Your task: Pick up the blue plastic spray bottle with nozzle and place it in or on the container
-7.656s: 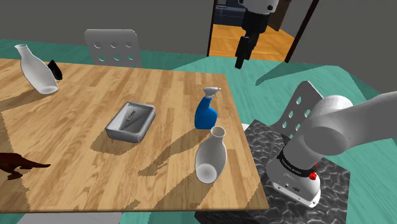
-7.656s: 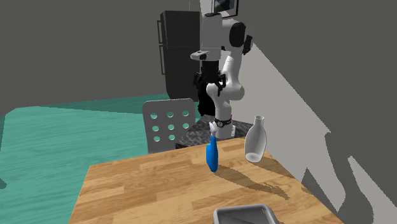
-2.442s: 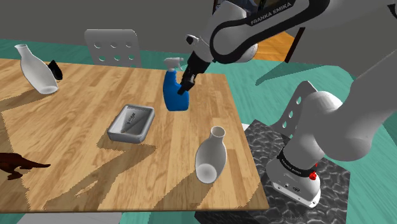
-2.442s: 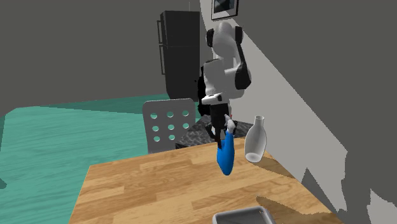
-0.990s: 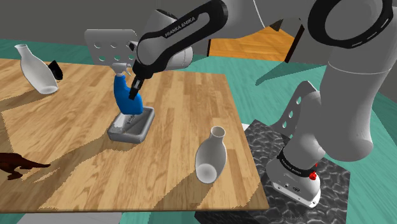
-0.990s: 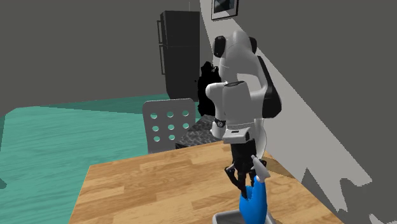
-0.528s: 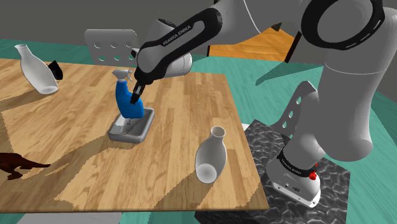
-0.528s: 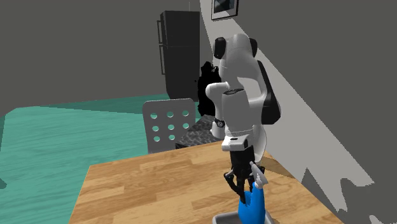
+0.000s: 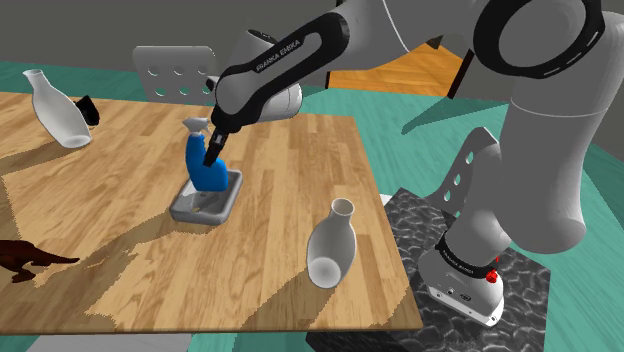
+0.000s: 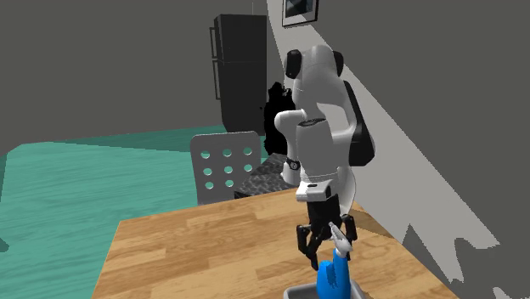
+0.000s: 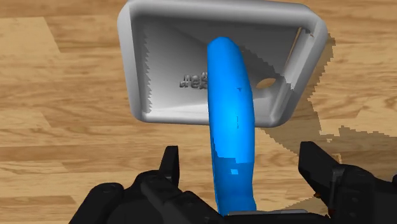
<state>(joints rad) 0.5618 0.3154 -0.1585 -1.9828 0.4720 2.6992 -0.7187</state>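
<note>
The blue spray bottle [image 9: 204, 168] with a pale nozzle stands upright inside the grey rectangular container [image 9: 188, 211] near the middle of the wooden table. My black gripper [image 9: 212, 150] hangs just above it, open, with its fingers on either side of the bottle's top and not touching it. From the second exterior view the bottle [image 10: 329, 277] rises out of the container [image 10: 297, 292], and the gripper [image 10: 326, 241] stands spread around the nozzle. In the wrist view the bottle [image 11: 231, 127] runs between the parted fingers [image 11: 170, 164] down into the container [image 11: 133, 76].
A white vase [image 9: 330, 245] stands near the table's edge closest to the stand. Another white vase [image 9: 58, 110] and a small black object [image 9: 88, 108] sit at the far left. A brown toy animal [image 9: 30, 258] lies at the left edge. A grey chair [image 9: 178, 72] stands behind the table.
The fingers have opened and let go of the bottle, which now rests in the container. Before that the arm carried it from the table's right side over to the container.
</note>
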